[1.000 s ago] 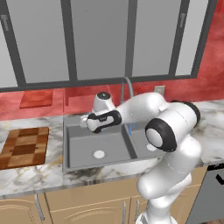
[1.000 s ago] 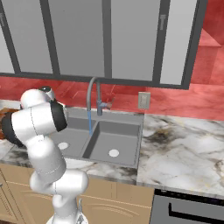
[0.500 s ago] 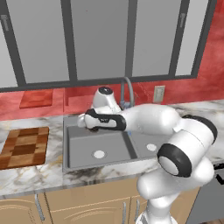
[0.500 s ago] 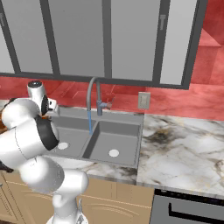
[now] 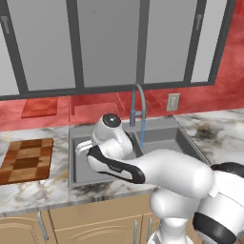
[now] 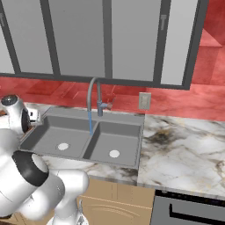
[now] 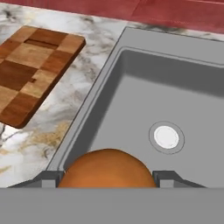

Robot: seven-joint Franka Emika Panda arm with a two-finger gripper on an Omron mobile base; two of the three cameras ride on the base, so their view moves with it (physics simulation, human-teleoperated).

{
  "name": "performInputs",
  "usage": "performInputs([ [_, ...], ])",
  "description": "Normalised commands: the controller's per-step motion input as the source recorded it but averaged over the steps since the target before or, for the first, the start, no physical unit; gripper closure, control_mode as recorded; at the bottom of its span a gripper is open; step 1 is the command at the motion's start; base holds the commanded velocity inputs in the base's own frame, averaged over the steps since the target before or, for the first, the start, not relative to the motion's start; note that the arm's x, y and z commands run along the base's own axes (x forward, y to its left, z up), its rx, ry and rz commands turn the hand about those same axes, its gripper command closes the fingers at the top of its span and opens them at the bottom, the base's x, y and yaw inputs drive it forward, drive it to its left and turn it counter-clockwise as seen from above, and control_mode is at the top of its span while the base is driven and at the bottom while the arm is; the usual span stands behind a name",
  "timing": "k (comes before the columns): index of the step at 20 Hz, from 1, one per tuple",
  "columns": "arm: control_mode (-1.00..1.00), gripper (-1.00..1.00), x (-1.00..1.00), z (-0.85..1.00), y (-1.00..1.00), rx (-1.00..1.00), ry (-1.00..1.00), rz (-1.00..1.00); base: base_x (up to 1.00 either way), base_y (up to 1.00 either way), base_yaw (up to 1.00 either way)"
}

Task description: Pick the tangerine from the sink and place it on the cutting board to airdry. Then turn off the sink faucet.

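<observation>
**Tangerine held above the left basin**

The jaws pinch the small round orange tangerine over the grey metal double-basin sink, near its left rim. Bare marbled bench separates that rim from the checkered wooden cutting board. Farther back, the grey gooseneck faucet runs water.

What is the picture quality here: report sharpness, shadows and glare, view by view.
Left base view: evenly lit, no glare, no arm shadow along the sink front. Right base view: sharp, flat light, faucet stream clear blue. Hand view: tangerine crisp though close, cutting board undistorted.
</observation>
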Motion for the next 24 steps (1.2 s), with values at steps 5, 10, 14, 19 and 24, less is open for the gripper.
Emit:
performInputs([
  [5,-1.00,1.00,-0.53,0.18,0.44,0.04,-0.19,0.05,0.00,0.00,0.00],
  [10,-1.00,1.00,-0.37,0.32,0.35,0.08,-0.15,0.07,0.00,0.00,0.00],
  [14,-1.00,1.00,-0.09,0.53,0.26,0.14,-0.09,0.11,0.00,0.00,0.00],
  [19,-1.00,1.00,0.00,0.57,0.25,0.11,0.00,0.13,0.00,0.00,0.00],
  [24,-1.00,1.00,0.00,0.02,0.39,0.00,-0.01,0.05,0.00,0.00,0.00],
])
